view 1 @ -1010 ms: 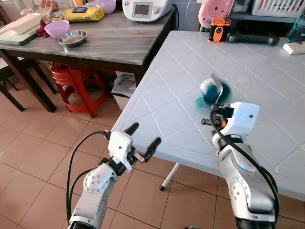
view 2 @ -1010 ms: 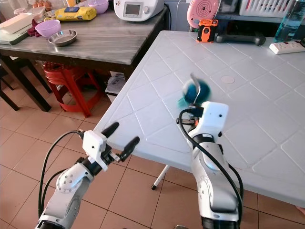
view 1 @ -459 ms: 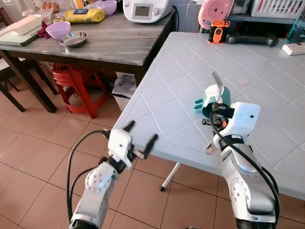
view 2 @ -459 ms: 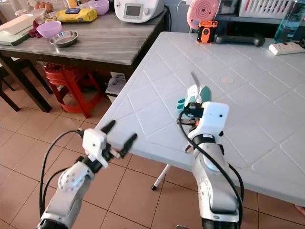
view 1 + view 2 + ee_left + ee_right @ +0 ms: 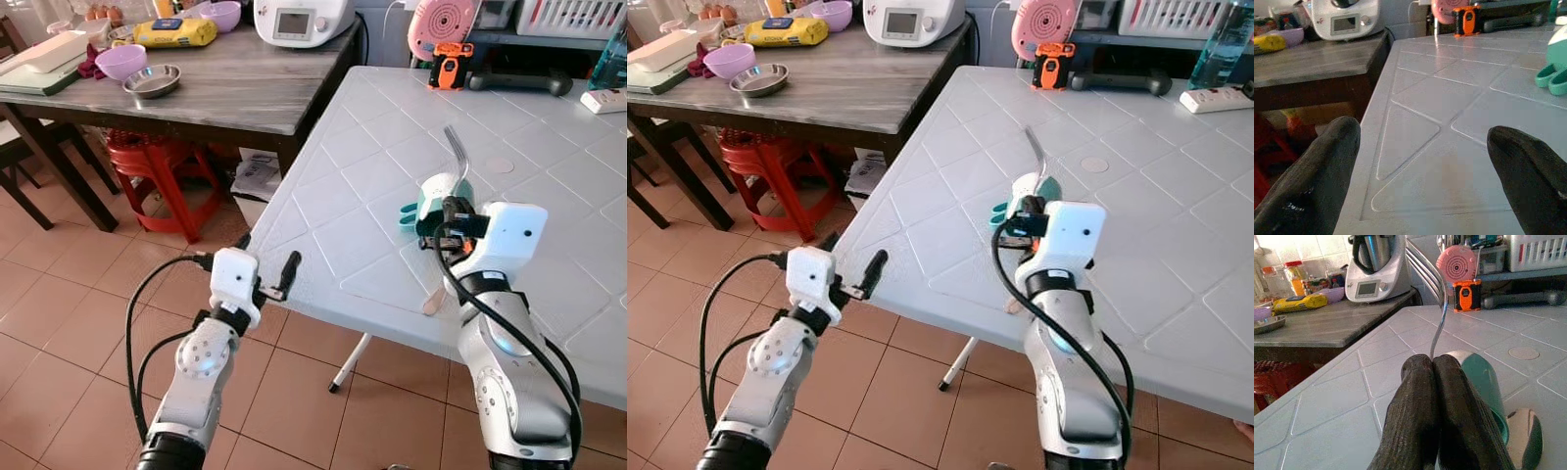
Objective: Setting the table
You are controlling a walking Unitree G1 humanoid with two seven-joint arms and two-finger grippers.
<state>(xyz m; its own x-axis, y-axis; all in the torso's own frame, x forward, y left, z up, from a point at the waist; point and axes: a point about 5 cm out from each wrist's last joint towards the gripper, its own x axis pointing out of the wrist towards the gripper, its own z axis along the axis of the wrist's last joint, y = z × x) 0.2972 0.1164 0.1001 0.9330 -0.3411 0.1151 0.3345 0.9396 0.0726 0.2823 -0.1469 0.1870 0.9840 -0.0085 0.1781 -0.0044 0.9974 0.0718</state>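
White table (image 5: pixel 343 186) — diamond-embossed; teal mug (image 5: pixel 443 203); silver fork (image 5: pixel 1436 293); black right pincer (image 5: pixel 1435 382) fingers.

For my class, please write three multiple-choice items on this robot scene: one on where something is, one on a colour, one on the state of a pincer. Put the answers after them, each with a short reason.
1. Where is the steel bowl?
A. on the dark wooden table
B. on the white table
C. on the floor

2. What colour is the cup by the right pincer?
A. red
B. teal
C. yellow

3. How does the right pincer stand?
A. wide open over the cup
B. shut on the fork
C. open and flat on the floor

Answers:
1. A: the bowl sits on the dark wooden table, beside a purple bowl.
2. B: the cup on the white table is teal.
3. B: in the right wrist view its fingers press together around the handle of the fork, whose tines point up.
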